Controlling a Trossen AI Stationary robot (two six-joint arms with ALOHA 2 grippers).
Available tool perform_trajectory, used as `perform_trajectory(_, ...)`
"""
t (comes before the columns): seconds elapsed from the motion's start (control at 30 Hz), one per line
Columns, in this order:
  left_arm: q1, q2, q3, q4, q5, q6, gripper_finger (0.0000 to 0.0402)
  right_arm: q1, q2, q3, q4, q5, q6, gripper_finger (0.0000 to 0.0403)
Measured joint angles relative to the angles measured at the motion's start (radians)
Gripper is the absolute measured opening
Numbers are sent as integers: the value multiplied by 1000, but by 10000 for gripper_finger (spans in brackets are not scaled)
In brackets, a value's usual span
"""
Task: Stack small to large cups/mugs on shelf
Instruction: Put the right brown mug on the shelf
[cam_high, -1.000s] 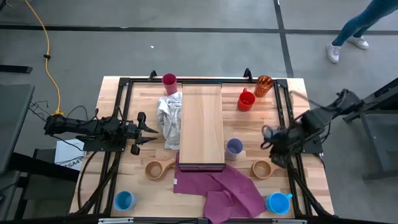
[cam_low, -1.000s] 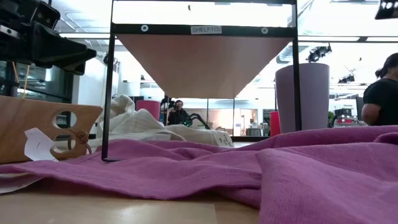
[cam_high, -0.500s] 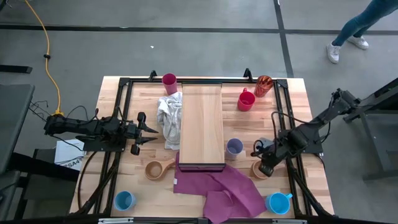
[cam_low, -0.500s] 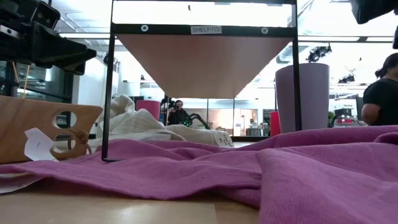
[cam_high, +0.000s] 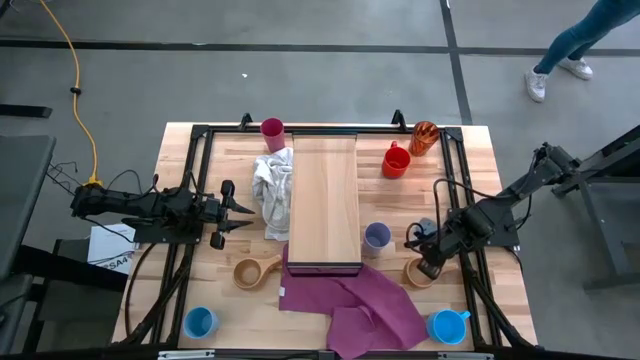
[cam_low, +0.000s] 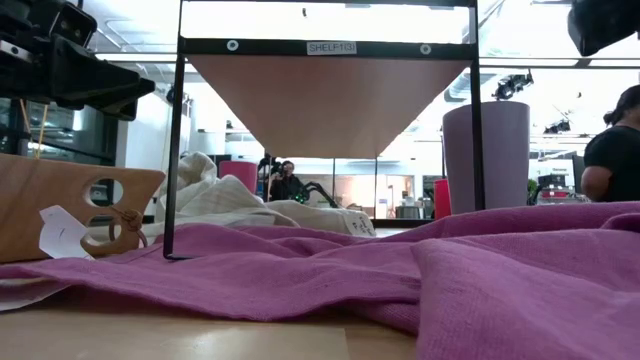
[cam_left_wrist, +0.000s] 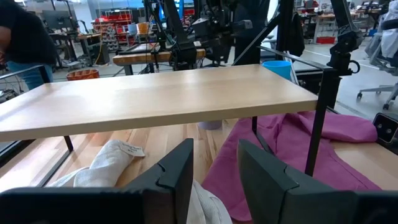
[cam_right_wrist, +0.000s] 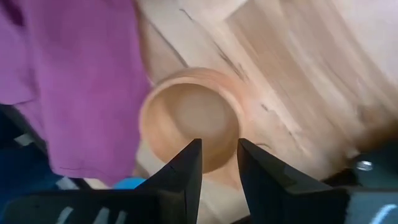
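The light-wood shelf (cam_high: 323, 200) stands in the middle of the table. Around it stand a magenta tumbler (cam_high: 272, 129), a red mug (cam_high: 396, 160), an orange translucent tumbler (cam_high: 424, 137), a lavender tumbler (cam_high: 376, 237), two tan wooden cups (cam_high: 255, 271) (cam_high: 416, 274) and two blue mugs (cam_high: 200, 322) (cam_high: 447, 326). My right gripper (cam_high: 430, 262) points down, open, just above the right tan cup (cam_right_wrist: 189, 118), its fingertips over the rim. My left gripper (cam_high: 240, 215) waits open and level at the shelf's left side.
A purple cloth (cam_high: 355, 300) lies bunched at the shelf's near end, beside the right tan cup. A white cloth (cam_high: 270, 190) lies against the shelf's left side. A dark frame (cam_high: 205, 135) runs round the table. A person's legs (cam_high: 565, 50) show beyond the far right corner.
My right gripper has come down and toward the table's near edge, ending over the right tan cup, and its wrist has rolled. Its fingers have stayed open. No cup has moved.
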Motion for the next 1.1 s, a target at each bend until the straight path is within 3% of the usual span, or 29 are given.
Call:
perform_trajectory(0.3,0,0,0,0,0,0,111,16,0,0,-20,58,-2,94)
perform_trajectory(0.57,0,0,0,0,0,0,111,57,0,0,-35,33,-148,94)
perform_trajectory(0.8,0,0,0,0,0,0,111,107,0,0,-15,7,-398,94)
perform_trajectory(1.1,0,0,0,0,0,0,111,105,15,0,36,10,-564,94)
